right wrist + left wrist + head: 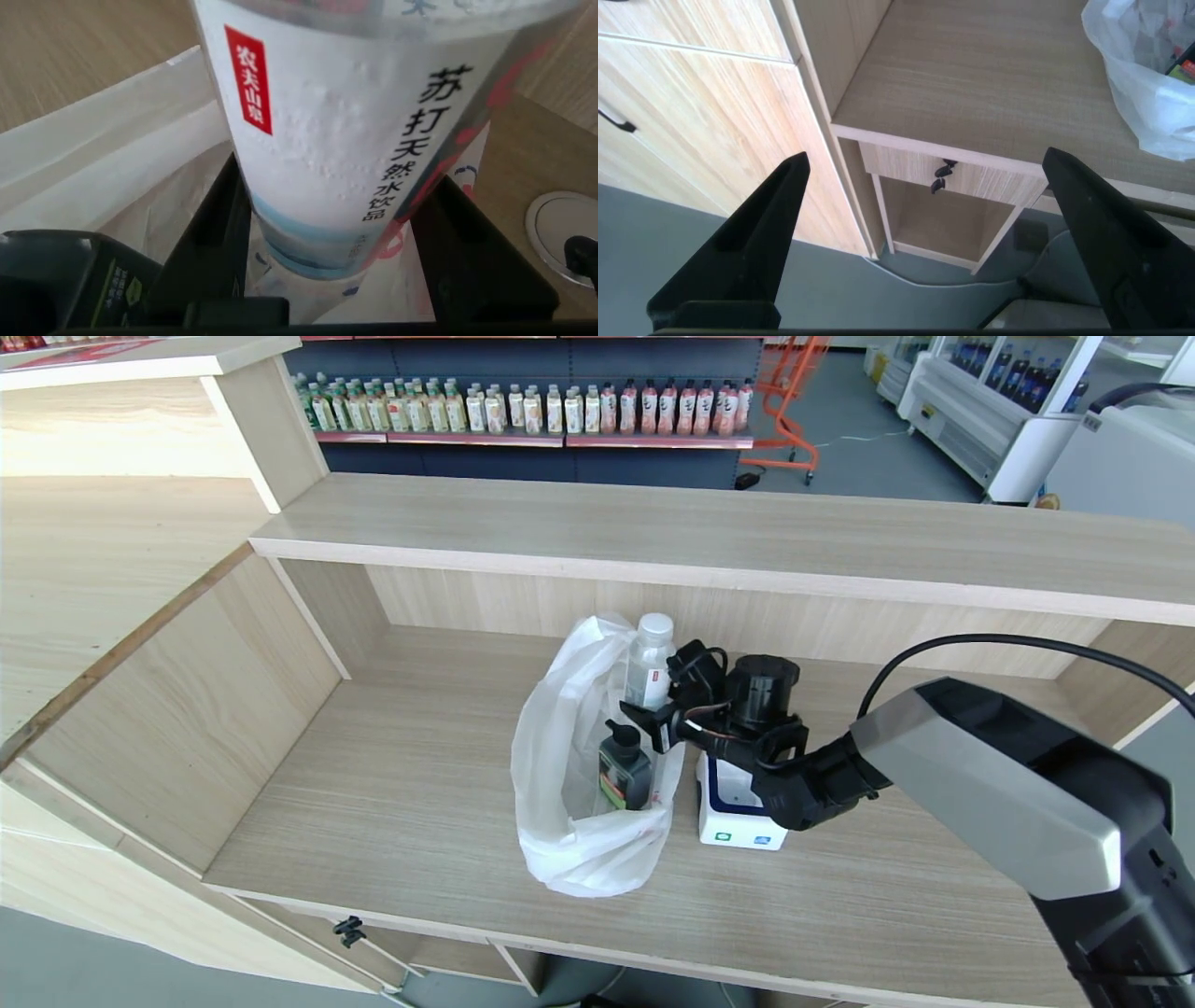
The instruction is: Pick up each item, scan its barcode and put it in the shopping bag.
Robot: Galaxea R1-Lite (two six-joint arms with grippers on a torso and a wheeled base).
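A clear water bottle (651,663) with a white cap and a red label stands upright in the mouth of the white shopping bag (560,784). My right gripper (652,711) is opening around its lower body. In the right wrist view the bottle (355,140) sits between both black fingers (210,238), with the bag (103,159) beneath. A dark bottle (624,770) with a black cap stands inside the bag. My left gripper (920,243) hangs open with nothing in it, above and in front of the counter's front edge (943,149).
A white and blue scanner box (733,817) sits just right of the bag, under my right arm. The counter is a recess with a raised back wall (560,607) and a left side wall (187,709). A keyed drawer (941,175) is below the front edge.
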